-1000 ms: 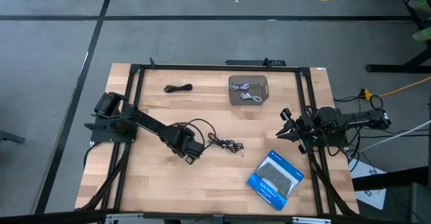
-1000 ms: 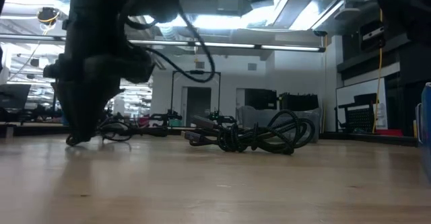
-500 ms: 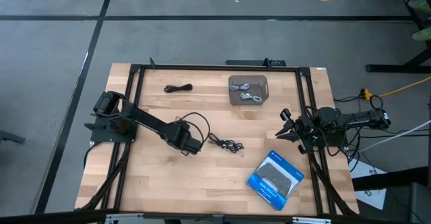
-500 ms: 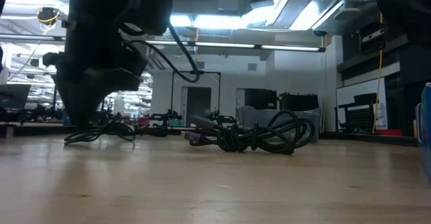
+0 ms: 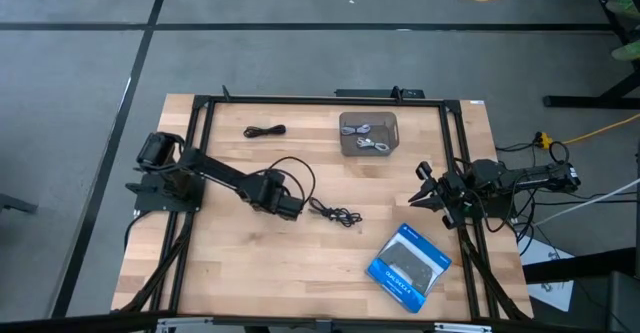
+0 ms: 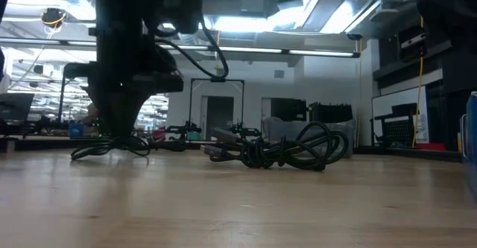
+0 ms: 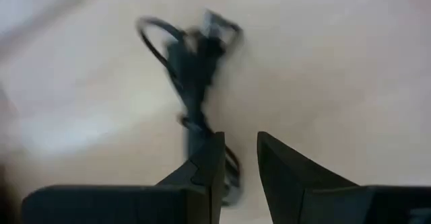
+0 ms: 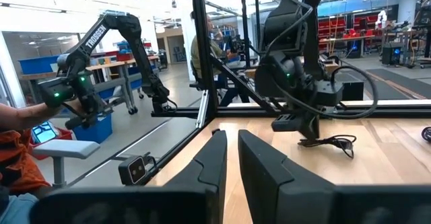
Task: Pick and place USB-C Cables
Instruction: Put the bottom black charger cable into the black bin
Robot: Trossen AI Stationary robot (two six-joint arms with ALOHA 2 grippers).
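Shifted toward the black cable (image 5: 335,213), left pincer (image 5: 291,209) stands narrowly open.

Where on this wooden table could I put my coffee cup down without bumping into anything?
The near-left stretch of wooden table, left of the flat blue box, is bare. So is the far-left corner beyond the small black coiled cable. The middle is crowded: the left hand hovers by a tangled black cable.

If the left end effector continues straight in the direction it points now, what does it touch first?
Probably the black USB-C cable lying just ahead of the left end effector on the table; depth is unclear.
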